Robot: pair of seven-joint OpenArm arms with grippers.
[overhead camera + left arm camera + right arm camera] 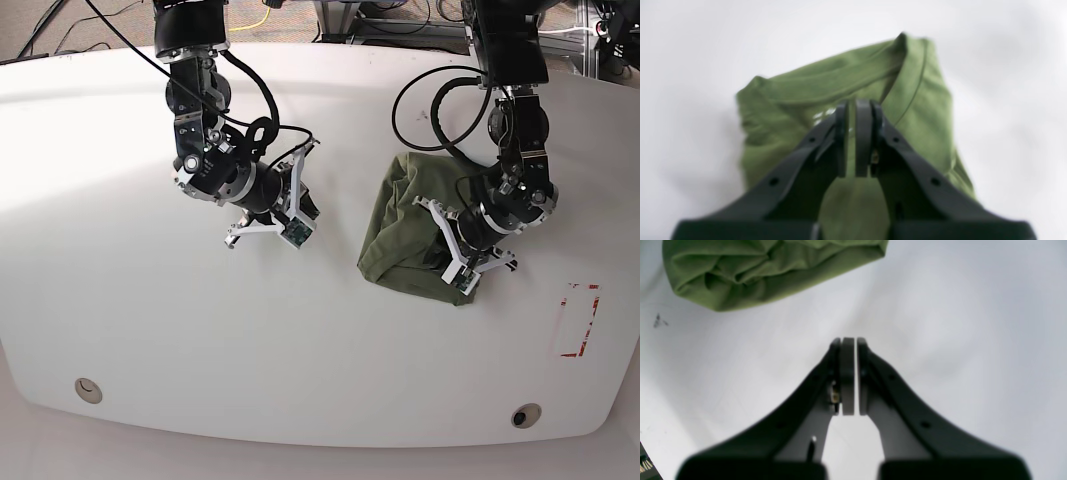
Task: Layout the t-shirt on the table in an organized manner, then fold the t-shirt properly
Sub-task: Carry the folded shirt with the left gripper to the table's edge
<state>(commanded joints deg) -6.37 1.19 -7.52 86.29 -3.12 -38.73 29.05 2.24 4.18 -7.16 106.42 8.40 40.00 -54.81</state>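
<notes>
Base view showed the t-shirt (400, 245) bunched on the table (150, 340); left gripper (855, 140) (jaws nearly closed) poised over its collar, right gripper (849, 376) closed, empty, likely waiting.

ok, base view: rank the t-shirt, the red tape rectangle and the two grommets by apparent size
Largest to smallest, as seen in the base view:
1. t-shirt, bunched, partly hidden under the left hand
2. red tape rectangle, only part of its outline shows
3. left grommet and right grommet: these look alike, so I can't rank them
</notes>
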